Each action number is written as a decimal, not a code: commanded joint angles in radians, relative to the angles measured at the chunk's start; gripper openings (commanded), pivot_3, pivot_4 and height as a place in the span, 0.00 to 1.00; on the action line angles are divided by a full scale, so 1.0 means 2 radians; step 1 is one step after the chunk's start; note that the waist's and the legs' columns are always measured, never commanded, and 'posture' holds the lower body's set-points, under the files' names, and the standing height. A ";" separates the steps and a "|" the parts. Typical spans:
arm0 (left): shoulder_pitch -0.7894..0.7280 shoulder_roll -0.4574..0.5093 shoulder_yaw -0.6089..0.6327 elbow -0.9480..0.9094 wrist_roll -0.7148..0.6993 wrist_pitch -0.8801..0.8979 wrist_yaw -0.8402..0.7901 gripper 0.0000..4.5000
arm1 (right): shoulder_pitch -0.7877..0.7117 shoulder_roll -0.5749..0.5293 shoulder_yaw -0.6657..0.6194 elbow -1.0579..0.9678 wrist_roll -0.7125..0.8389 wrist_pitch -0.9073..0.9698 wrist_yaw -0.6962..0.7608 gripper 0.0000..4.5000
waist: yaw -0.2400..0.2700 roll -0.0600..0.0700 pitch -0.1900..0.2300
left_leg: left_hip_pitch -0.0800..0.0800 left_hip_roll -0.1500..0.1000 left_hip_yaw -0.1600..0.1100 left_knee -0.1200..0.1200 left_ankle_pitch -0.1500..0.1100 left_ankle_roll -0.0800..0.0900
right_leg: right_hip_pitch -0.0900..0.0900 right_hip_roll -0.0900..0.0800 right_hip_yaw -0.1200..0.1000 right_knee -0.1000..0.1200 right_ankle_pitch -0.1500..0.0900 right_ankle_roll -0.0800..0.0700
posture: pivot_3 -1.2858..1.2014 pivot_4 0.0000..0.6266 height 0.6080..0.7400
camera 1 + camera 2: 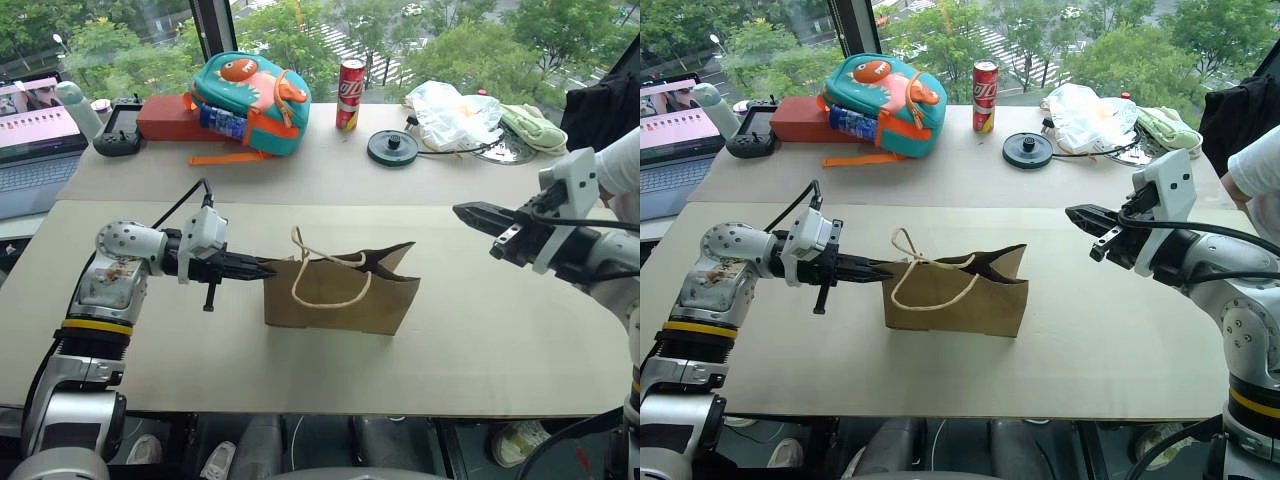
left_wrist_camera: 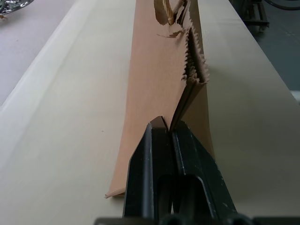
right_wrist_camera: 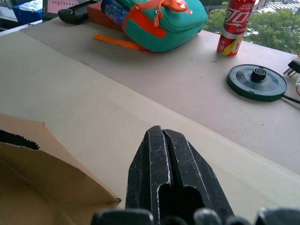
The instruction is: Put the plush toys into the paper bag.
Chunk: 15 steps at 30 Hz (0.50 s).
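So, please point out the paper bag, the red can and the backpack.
paper bag [image 1: 340,295], left eye view, front face.
red can [image 1: 350,95], left eye view, side.
backpack [image 1: 880,105], right eye view, teal front.

Silver arms, yellow-banded, white wrists, black cables, black-fingered left gripper [image 1: 262,267].

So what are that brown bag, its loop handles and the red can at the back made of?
The paper bag looks like plain matte kraft paper: it holds sharp creases and has a saw-toothed top edge. Its loop handles seem to be thin beige twine, limp and curling. The red can is probably thin metal, judging by its glossy printed wall and silvery rim.
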<state>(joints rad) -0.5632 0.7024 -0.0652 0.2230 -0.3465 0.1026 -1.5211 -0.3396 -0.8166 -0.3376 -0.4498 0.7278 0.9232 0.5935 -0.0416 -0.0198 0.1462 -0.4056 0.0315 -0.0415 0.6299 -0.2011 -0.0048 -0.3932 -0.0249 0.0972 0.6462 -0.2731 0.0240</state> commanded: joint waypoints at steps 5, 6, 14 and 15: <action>-0.003 0.012 0.011 -0.038 -0.027 0.051 0.006 0.35 | -0.003 -0.008 -0.011 -0.015 0.005 -0.007 -0.001 0.00 | 0.000 0.000 0.000 | 0.000 0.000 0.000 0.000 0.000 0.000 | 0.000 0.000 0.000 0.000 0.000 0.000 | 0.52 0.24 0.99; -0.001 0.018 0.015 -0.050 -0.035 0.068 0.005 0.40 | -0.003 -0.010 -0.011 -0.017 0.005 -0.006 0.000 0.00 | 0.000 0.000 0.000 | 0.000 0.000 0.000 0.000 0.000 0.000 | 0.000 0.000 0.000 0.000 0.000 0.000 | 0.52 0.24 0.99; 0.008 0.096 0.063 -0.126 -0.106 0.211 0.010 0.46 | 0.009 -0.042 -0.018 -0.031 0.016 0.006 0.024 0.00 | -0.001 0.000 0.000 | 0.000 0.000 0.000 0.000 0.000 0.000 | -0.001 0.000 0.000 0.000 0.000 0.001 | 0.52 0.24 0.99; 0.007 0.106 0.070 -0.129 -0.115 0.227 0.009 0.46 | 0.011 -0.048 -0.019 -0.032 0.017 0.007 0.029 0.00 | -0.001 0.000 0.000 | 0.000 0.000 0.000 0.000 0.000 0.000 | -0.001 0.000 0.000 0.000 -0.001 0.001 | 0.52 0.24 0.99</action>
<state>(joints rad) -0.5439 0.8788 0.0276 0.0043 -0.5238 0.4937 -1.5012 -0.3152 -0.8859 -0.3388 -0.4824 0.7407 0.9277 0.6320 -0.0441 -0.0195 0.1466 -0.4059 0.0320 -0.0415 0.6295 -0.2011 -0.0048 -0.3942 -0.0248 0.0971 0.6466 -0.2757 0.0281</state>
